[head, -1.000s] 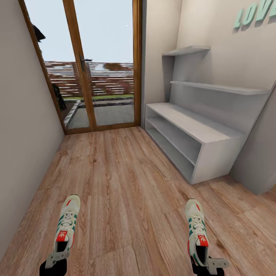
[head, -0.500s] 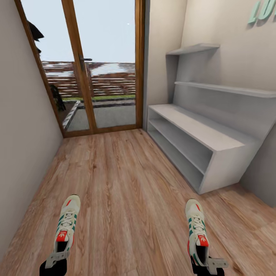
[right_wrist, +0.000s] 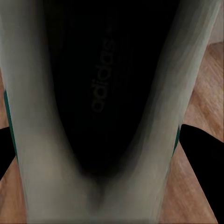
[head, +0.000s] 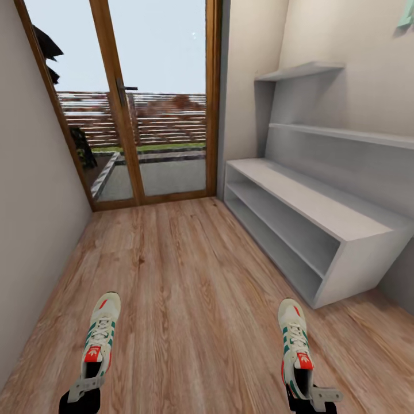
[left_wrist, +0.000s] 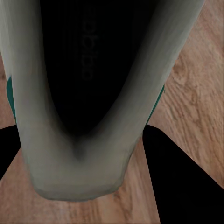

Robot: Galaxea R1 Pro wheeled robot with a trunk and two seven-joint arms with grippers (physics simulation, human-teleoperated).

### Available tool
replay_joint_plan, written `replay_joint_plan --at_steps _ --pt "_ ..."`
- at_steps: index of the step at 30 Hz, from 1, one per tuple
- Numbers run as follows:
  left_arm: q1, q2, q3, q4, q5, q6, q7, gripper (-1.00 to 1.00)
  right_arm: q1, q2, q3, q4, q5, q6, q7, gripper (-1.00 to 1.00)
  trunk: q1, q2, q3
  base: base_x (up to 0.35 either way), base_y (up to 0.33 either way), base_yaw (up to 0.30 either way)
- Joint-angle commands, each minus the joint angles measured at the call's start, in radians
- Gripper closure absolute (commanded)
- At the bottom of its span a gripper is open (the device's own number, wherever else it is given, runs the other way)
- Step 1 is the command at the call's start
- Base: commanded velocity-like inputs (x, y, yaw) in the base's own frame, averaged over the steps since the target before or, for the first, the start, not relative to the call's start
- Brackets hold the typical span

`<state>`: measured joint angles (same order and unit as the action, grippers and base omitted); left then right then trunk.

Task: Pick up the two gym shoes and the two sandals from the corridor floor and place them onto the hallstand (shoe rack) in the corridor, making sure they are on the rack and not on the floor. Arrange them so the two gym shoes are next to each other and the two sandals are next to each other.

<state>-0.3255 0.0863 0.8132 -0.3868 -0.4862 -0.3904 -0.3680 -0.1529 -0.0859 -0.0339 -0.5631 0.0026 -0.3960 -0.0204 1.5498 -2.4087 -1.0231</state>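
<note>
A corridor seen from the robot's head. At 7 o'clock in the view, the left hand [head: 86,386] grips the heel of one gym shoe [head: 101,335], its toe pointing up the corridor. At 5 o'clock, the right hand [head: 310,394] grips the heel of the other gym shoe [head: 294,340] in the same way. Both are cream-white lace-up sneakers with green side stripes and a red-orange tongue label, carried above the corridor floor [head: 190,276], which is light brown wood-grain planking.

In the left wrist view, the shoe's dark inner lining and pale heel collar [left_wrist: 77,177] sit between two black fingers [left_wrist: 179,182], clamped on the heel. In the right wrist view, the second shoe's opening and collar [right_wrist: 112,196] are held between black fingers [right_wrist: 203,172] likewise.

The hallstand [head: 322,215] stands along the right wall at 3 o'clock: a pale grey unit with two long low open compartments under a flat top and two staggered shelves above. A glazed wooden door [head: 123,103] closes the far end at 12 o'clock.

Compared with a second ago, the whole view has shifted: the hallstand looks larger and sits further right, with the mint wall lettering [head: 406,17] almost out of the picture. The shoes and hands keep the same places in the view.
</note>
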Motion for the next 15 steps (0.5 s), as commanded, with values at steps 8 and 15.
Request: replay_joint_plan --at_steps 8,15 --pt "-0.001 0.0 0.009 0.0 -0.006 -0.004 -0.009 1.0 0.0 0.0 0.0 0.0 0.0 -0.003 -0.003 1.0 0.0 0.0 -0.001 0.331 0.096 0.0" --pt "-0.001 0.0 0.009 0.0 -0.006 -0.004 -0.009 1.0 0.0 0.0 0.0 0.0 0.0 -0.003 -0.003 1.0 0.0 0.0 -0.001 0.331 0.11 0.0"
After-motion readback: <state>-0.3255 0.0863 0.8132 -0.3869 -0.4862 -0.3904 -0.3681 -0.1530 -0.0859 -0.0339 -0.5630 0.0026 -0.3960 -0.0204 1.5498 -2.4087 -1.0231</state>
